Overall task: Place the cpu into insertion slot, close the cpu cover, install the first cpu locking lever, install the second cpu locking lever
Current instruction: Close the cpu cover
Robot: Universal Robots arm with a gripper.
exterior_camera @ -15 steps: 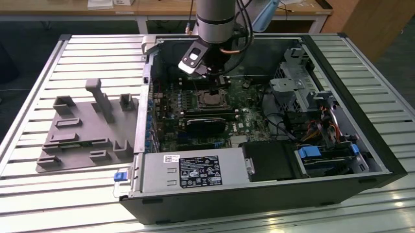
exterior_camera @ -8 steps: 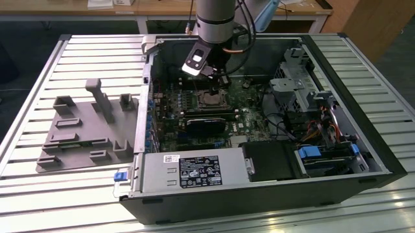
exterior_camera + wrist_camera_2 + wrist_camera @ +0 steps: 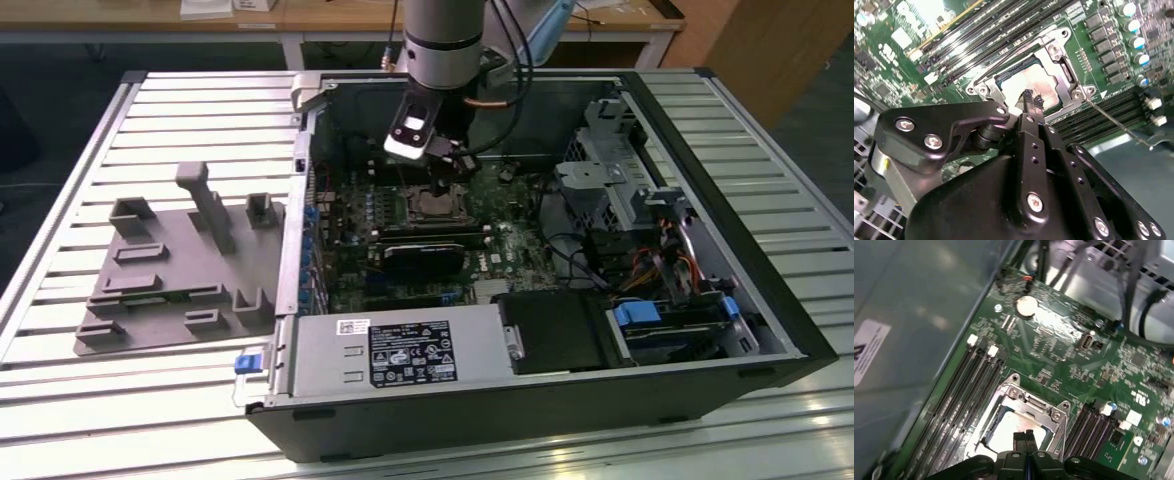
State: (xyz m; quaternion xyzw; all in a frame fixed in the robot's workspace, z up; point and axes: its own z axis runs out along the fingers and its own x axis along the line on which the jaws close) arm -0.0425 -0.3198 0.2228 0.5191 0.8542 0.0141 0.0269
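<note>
The cpu (image 3: 1024,82) shows its dull silver top inside the insertion slot (image 3: 434,205) on the green motherboard. The cpu cover (image 3: 1056,55), a silver frame with screws at its corners, lies flat around it. In both wrist views my gripper (image 3: 1032,98) hangs just above the chip's edge, its black fingers (image 3: 1019,436) pressed together with nothing between them. A thin wire locking lever (image 3: 1114,122) juts out from one socket corner across the memory slots. In the exterior view my gripper (image 3: 447,176) sits right over the socket.
Long black memory slots (image 3: 966,390) flank the socket on both sides. A black card (image 3: 427,255) and power supply (image 3: 400,355) lie nearer the case front, and cables and drive cage (image 3: 627,190) are on the exterior view's right. A grey fixture (image 3: 174,270) sits outside the case.
</note>
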